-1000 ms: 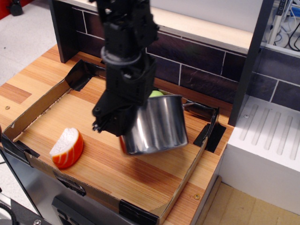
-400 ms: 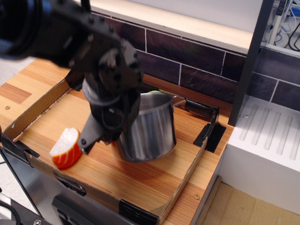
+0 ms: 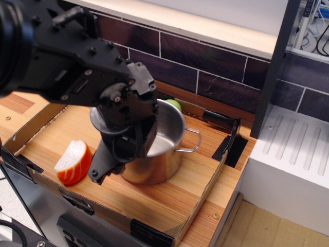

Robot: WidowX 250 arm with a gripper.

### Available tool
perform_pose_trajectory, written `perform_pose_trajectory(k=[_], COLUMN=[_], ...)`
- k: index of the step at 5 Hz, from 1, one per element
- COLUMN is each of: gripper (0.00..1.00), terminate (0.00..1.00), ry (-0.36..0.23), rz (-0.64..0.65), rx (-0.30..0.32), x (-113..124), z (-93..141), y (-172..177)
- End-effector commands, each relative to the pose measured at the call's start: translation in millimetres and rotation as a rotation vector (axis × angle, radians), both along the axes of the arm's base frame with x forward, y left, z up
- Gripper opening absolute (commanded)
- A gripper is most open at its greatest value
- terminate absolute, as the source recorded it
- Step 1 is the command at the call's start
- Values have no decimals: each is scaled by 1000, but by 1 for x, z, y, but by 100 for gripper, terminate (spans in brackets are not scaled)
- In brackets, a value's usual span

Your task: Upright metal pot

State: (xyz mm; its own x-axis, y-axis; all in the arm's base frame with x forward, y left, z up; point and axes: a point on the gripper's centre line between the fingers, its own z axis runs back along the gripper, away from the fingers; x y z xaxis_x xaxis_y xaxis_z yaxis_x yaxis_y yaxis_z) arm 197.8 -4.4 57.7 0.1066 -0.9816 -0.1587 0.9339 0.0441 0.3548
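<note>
Gripper (image 3: 134,138) at pot (image 3: 160,154) near-left rim, fingers seemingly pinching the wall, though grasp not clearly visible. Pot now on wooden tray (image 3: 169,203) mid-floor, mouth up, axis near vertical, wire handle (image 3: 189,140) pointing right, away from tool. Probably release next.

Metal pot (image 3: 163,154) upright mid-table (image 3: 169,203); food slice (image 3: 74,162) near left front edge; gripper (image 3: 121,154) at pot's left rim.

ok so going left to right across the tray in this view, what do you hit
food slice → pincer → metal pot → pot's wire handle → black tape at the tray's right edge
</note>
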Motion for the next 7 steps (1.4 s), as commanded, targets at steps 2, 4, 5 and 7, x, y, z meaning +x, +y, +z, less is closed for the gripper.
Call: perform_pose_trajectory(k=[2,4,5,7], gripper=[100,100,100,100], terminate=[0,0,0,0], ry=[307,484,431,431], rz=[202,363,402,402], rx=[-139,-330,-375,-375], x=[8,21,20,20], z=[32,86,127,127], y=[5,15,22,22])
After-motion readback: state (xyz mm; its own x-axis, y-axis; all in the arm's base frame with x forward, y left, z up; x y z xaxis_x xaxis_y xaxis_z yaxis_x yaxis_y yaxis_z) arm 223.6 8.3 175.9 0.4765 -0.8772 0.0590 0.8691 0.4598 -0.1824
